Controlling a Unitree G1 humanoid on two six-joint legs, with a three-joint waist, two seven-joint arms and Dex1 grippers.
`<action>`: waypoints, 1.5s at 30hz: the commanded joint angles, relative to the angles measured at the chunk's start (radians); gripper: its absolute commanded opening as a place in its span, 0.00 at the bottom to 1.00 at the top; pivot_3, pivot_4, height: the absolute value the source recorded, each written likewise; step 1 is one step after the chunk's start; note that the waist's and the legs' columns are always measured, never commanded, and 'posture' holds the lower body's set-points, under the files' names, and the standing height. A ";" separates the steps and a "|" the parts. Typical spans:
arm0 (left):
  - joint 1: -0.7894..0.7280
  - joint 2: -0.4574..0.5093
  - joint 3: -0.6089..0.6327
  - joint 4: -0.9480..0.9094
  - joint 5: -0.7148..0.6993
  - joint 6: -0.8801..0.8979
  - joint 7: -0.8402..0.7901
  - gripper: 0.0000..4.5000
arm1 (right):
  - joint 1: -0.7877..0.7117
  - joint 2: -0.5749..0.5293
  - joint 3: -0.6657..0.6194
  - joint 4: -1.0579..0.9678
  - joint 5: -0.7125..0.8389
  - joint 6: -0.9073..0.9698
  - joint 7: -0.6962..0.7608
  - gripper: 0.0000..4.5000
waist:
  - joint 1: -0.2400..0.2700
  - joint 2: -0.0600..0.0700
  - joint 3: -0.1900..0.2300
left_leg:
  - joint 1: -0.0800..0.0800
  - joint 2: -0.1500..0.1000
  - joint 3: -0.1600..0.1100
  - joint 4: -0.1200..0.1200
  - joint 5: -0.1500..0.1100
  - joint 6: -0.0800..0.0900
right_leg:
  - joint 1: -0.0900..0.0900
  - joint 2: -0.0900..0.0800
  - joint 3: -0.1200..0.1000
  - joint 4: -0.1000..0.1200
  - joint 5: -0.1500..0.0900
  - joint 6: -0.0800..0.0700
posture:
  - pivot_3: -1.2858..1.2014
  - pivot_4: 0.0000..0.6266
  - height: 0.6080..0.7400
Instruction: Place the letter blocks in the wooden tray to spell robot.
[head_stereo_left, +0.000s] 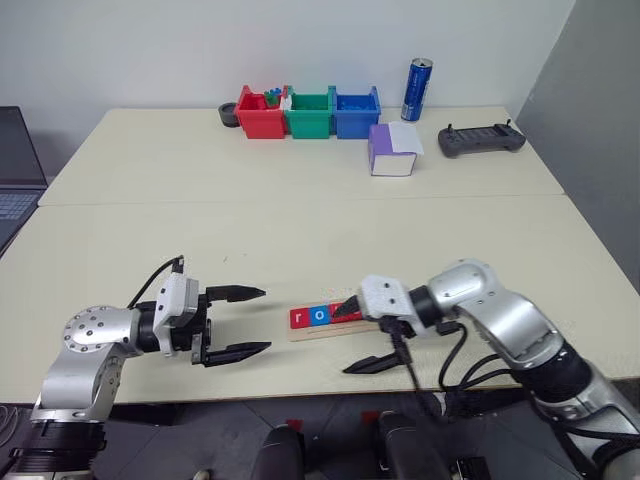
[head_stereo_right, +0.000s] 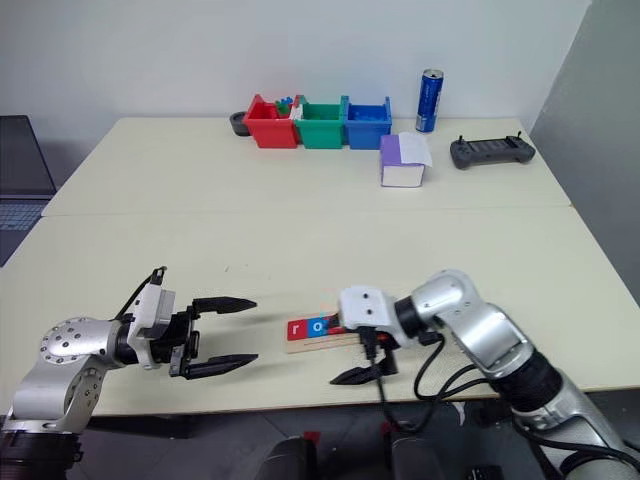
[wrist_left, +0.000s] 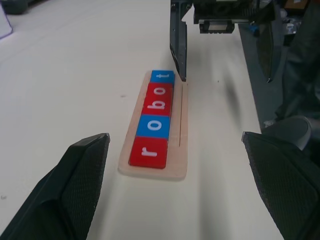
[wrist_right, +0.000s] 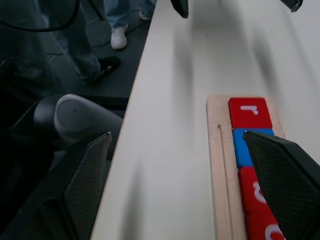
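Note:
The wooden tray (head_stereo_left: 300, 334) lies near the table's front edge between my two grippers. On it the letter blocks lie in a row reading robot: red r (wrist_left: 148, 151), blue o (wrist_left: 154, 125), red b (wrist_left: 153, 106), red o (wrist_left: 160, 91), blue t (wrist_left: 162, 76). My left gripper (head_stereo_left: 265, 319) stands open just left of the tray, pointing at it, with nothing between its fingers. My right gripper (head_stereo_left: 340, 343) is open over the tray's right end. Its upper finger (head_stereo_left: 347, 306) hides the last blocks in the head views and hangs by the blue t in the left wrist view.
At the back stand red (head_stereo_left: 261, 114), green (head_stereo_left: 309, 113) and blue (head_stereo_left: 356, 111) bins, a purple-and-white box (head_stereo_left: 393, 151), a blue can (head_stereo_left: 416, 89) and a black controller (head_stereo_left: 481, 139). A laptop (head_stereo_left: 18, 170) sits at the far left. People's legs (wrist_right: 100, 30) show beyond the table's front edge.

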 joint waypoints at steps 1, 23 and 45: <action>0.025 0.049 0.047 0.020 0.011 -0.049 -0.036 1.00 | -0.034 0.042 0.038 -0.019 -0.018 0.045 -0.054 1.00 | 0.000 0.000 0.000 | 0.000 0.000 0.000 0.000 0.000 0.000 | 0.000 0.000 0.000 0.000 0.000 0.000 | 0.52 0.24 1.00; 0.053 0.080 0.054 0.080 0.019 -0.107 -0.067 1.00 | -0.112 0.182 0.191 0.106 -0.047 0.162 -0.142 0.01 | -0.003 0.000 0.000 | -0.001 0.000 -0.002 -0.001 0.000 0.000 | -0.001 0.000 -0.002 0.000 -0.001 -0.001 | 0.52 0.24 1.00; 0.070 0.067 0.066 0.040 0.000 -0.082 -0.024 1.00 | -0.154 0.274 0.237 0.325 -0.156 0.083 -0.218 0.01 | -0.004 0.000 0.000 | -0.001 0.000 -0.003 -0.001 0.000 0.000 | -0.002 0.000 -0.002 0.001 0.000 -0.001 | 0.52 0.24 1.00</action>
